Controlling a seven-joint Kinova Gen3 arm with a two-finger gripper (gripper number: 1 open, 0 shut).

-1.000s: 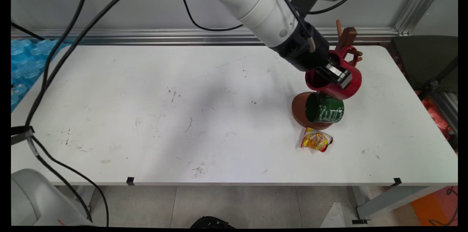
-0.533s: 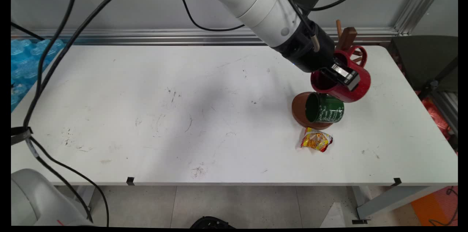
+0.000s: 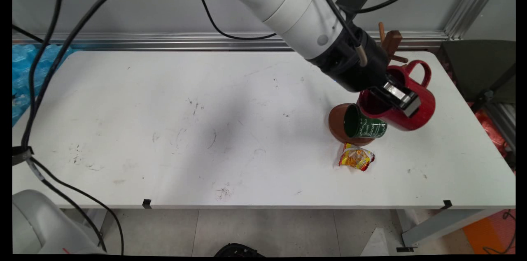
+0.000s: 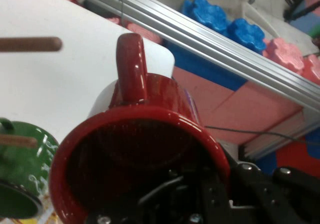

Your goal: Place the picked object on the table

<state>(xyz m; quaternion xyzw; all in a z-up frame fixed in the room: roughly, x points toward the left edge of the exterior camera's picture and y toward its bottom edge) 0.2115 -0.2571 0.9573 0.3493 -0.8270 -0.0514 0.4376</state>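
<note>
Spanning the scene, the white bench (image 3: pixel 164 129) carries everything at its right end. Above it the gripper (image 3: pixel 398 97) has its jaws pinching the rim of a tilted red mug (image 3: pixel 420 108) — lifted, just beside a green mug (image 3: pixel 368 126) on its side over a rack's brown base (image 3: pixel 336 123) — near a snack packet (image 3: pixel 356 158).

The gripper (image 3: pixel 398 97) is closed on the rim of a mug (image 3: pixel 411 106), held above the table (image 3: pixel 164 129) toward its right end. The mug is tilted, its handle (image 3: pixel 422 71) pointing up and back. Just left of and below it in the main view, a second mug (image 3: pixel 364 123) is on its side over a rack's base. A packet (image 3: pixel 356 158) lies before the rack's base. The rack (image 3: pixel 391 43) stands behind the held mug.
</note>
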